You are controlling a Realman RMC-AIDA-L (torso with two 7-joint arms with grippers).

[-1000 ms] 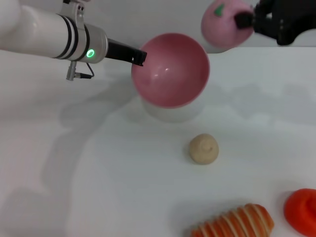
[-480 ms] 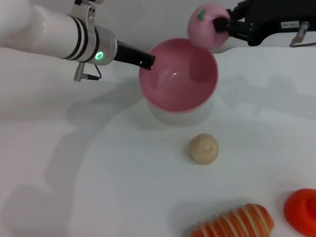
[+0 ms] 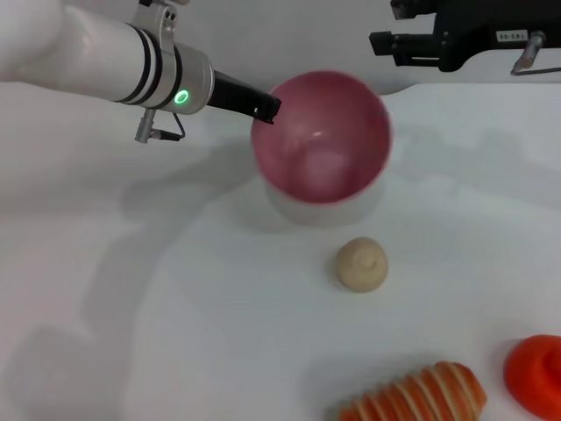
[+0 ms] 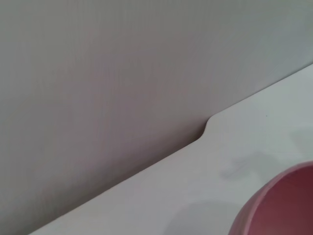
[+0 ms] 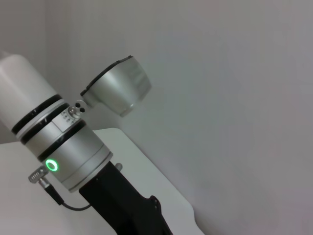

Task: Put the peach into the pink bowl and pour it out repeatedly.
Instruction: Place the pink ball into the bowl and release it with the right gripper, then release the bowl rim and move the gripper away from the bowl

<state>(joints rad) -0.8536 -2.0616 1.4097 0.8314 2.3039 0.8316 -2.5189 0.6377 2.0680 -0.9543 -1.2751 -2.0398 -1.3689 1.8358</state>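
The pink bowl (image 3: 321,137) hangs above the white table, tilted with its opening toward me. My left gripper (image 3: 264,109) is shut on its left rim. Inside the bowl a pale pink blur is the peach (image 3: 323,165), lying low against the inner wall. My right gripper (image 3: 391,24) is above and to the right of the bowl at the back, open with nothing between its fingers. The left wrist view shows only a slice of the pink bowl (image 4: 286,203). In the right wrist view I see the left arm (image 5: 63,156) but neither bowl nor peach.
A beige ball with a nub (image 3: 361,264) lies on the table in front of the bowl. An orange and white striped toy (image 3: 416,395) and a red-orange object (image 3: 536,373) sit at the front right. The table's back edge (image 4: 205,129) meets a grey wall.
The right gripper carried the peach left over the bowl and let it go; the peach now lies in the bowl. The bowl shifted slightly right.
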